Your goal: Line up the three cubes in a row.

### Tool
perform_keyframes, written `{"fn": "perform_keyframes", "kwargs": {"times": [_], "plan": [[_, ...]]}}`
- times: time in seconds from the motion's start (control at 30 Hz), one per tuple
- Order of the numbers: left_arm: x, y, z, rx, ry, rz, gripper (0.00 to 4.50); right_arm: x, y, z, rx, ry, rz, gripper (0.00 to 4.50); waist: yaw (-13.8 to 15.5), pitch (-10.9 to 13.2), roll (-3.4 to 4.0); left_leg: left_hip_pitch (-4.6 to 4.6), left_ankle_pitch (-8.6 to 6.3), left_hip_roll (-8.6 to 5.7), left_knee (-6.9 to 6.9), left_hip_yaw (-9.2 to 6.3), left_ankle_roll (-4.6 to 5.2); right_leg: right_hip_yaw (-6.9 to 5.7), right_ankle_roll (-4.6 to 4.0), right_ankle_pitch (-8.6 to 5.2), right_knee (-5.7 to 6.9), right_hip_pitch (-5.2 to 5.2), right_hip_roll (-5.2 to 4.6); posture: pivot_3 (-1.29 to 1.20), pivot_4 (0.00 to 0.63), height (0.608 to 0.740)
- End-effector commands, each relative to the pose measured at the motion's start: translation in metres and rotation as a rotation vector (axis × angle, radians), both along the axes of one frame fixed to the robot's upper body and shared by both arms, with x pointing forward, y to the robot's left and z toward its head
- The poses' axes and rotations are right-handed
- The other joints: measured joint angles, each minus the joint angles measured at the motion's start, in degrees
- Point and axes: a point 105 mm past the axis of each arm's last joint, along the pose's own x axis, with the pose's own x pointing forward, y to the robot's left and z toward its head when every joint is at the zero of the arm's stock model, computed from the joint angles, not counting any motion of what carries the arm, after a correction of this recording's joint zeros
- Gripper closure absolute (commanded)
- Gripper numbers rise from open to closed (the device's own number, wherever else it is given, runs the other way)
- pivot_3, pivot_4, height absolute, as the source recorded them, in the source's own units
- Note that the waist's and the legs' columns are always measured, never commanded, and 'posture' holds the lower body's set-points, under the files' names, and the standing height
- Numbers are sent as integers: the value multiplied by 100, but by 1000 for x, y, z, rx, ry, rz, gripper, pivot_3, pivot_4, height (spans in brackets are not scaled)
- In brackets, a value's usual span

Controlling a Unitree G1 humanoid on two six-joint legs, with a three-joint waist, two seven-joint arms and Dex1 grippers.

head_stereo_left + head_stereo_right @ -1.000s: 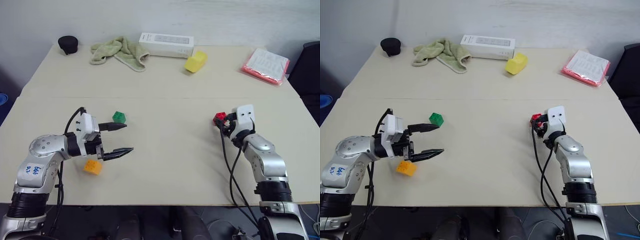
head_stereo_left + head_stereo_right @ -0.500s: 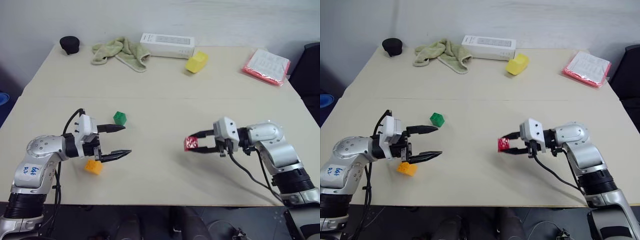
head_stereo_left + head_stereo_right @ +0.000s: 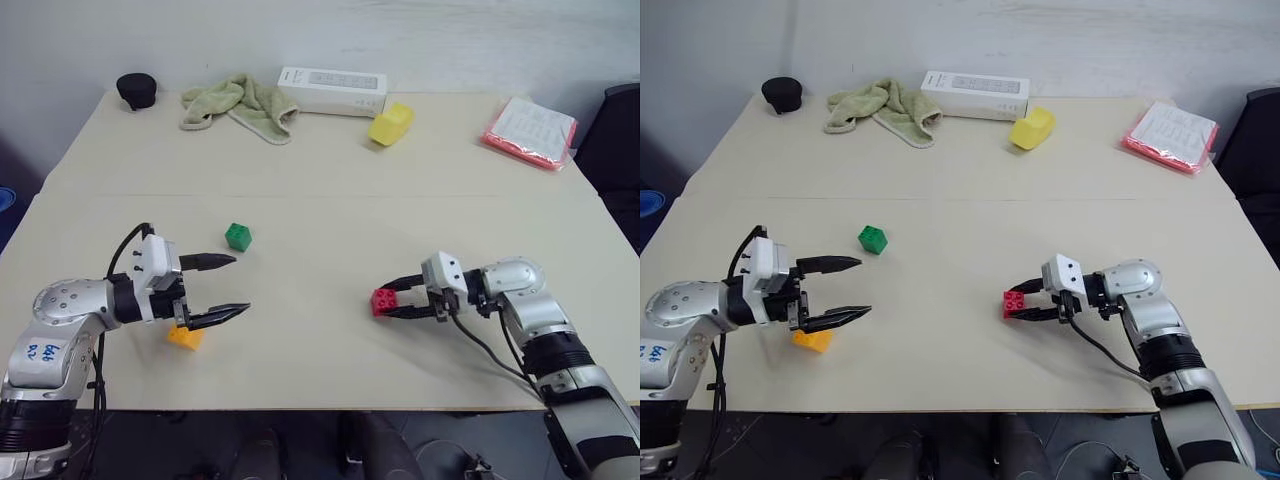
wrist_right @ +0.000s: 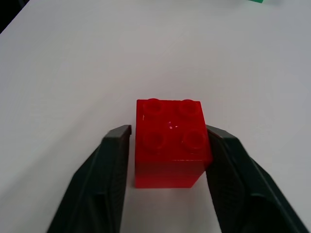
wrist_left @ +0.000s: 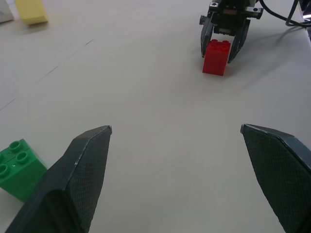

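Cubes first, says the first observer: where do the three lie?

The second answers: the red cube (image 4: pixel 170 141) stands studs-up on the bench (image 3: pixel 320 200), right of centre in the head view. The green cube (image 3: pixel 238 236) sits left of centre, well apart from it. The orange-yellow cube (image 3: pixel 184 337) is at the lower left, below the green one. No row is formed yet.

First: And the right gripper (image 3: pixel 390 302)?

Second: It lies low and nearly level, its fingers (image 4: pixel 114 160) flanking the red cube on both sides. In the wrist view a sliver of bench shows between one finger and the cube, so they look slackened, not clenched. The cube appears to bear its own weight, probably set there as one end of the row.

First: The left gripper (image 3: pixel 241 283)?

Second: Its fingers are spread wide and grasp nothing. It hovers between the green cube above and the orange-yellow one just below, touching neither. It seems poised to take one of them.
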Motion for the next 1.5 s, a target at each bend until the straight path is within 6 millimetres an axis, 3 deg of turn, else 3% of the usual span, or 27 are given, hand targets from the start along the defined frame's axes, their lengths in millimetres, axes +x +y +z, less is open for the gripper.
{"fn": "perform_keyframes", "kwargs": {"times": [0.03,0.17,0.27,0.33,0.4,0.5,0.63,0.77,0.9,0.97,1.1,1.23,1.5], "plan": [[-2,22,9,-17,-33,88,0,-4,-7,33,55,-129,15,1062,6,2,3,-1,-1,1,-1,0,-1,0,-1,-1,0,-1,0,0,150,740],[-7,61,6,-62,-19,270,0,-11,-17,59,149,-222,-63,87,14,2,3,-9,-3,3,-1,-4,-1,-4,-1,-1,-6,-6,-1,0,150,740],[-18,114,-1,-96,-24,502,0,-30,-22,71,294,-202,-155,87,22,2,3,-8,-7,5,-2,-9,-2,-8,-2,-1,-10,-3,-3,0,150,740],[-29,148,-9,-152,-3,669,0,-37,-30,80,495,-261,-276,87,17,0,0,-8,-14,10,-6,-12,-2,-14,-7,-4,-12,-4,-2,0,150,740],[-39,167,-18,-177,19,766,0,-40,-39,77,564,-309,-404,87,15,0,0,-3,-21,11,-12,-14,3,-17,-7,-4,-12,0,-1,0,150,740],[-45,171,-25,-185,32,806,0,-59,-34,61,518,-259,-369,87,38,1,2,4,-35,4,-12,-13,27,-16,-7,-4,-10,6,-12,0,150,740],[-33,154,-15,-231,-28,795,0,-63,-36,56,561,-283,-445,87,59,-4,-7,5,-36,3,-12,-19,30,-18,-7,-4,-12,11,-17,0,150,740],[-4,119,1,-307,0,778,0,-63,-33,57,564,-288,-451,87,65,-6,-9,5,-35,0,-12,-20,29,-18,-6,-3,-9,12,-18,0,150,740],[32,52,23,-330,43,705,0,-57,-34,65,561,-320,-444,87,48,-5,-9,5,-25,-2,-12,-19,9,-17,-5,-2,-6,12,-17,0,150,740],[48,29,21,-265,76,706,0,-55,-33,67,560,-322,-434,87,49,-6,-10,6,-14,-6,-11,-18,-4,-15,-1,0,-5,13,-15,0,150,740],[77,12,11,-163,115,780,0,-53,-26,69,556,-326,-407,87,10,-6,-10,14,-10,-3,-15,-8,-14,-5,0,0,-4,12,4,0,150,740],[97,8,-6,-69,128,851,0,-52,-22,72,557,-342,-398,87,17,-6,-11,17,-1,-1,-19,2,-24,2,0,0,1,6,11,0,150,740],[113,-18,-20,-56,147,759,0,-56,-19,72,546,-352,-409,87,112,-5,-12,10,1,-7,-11,-1,-19,0,-1,0,-1,6,4,0,150,740]]}}
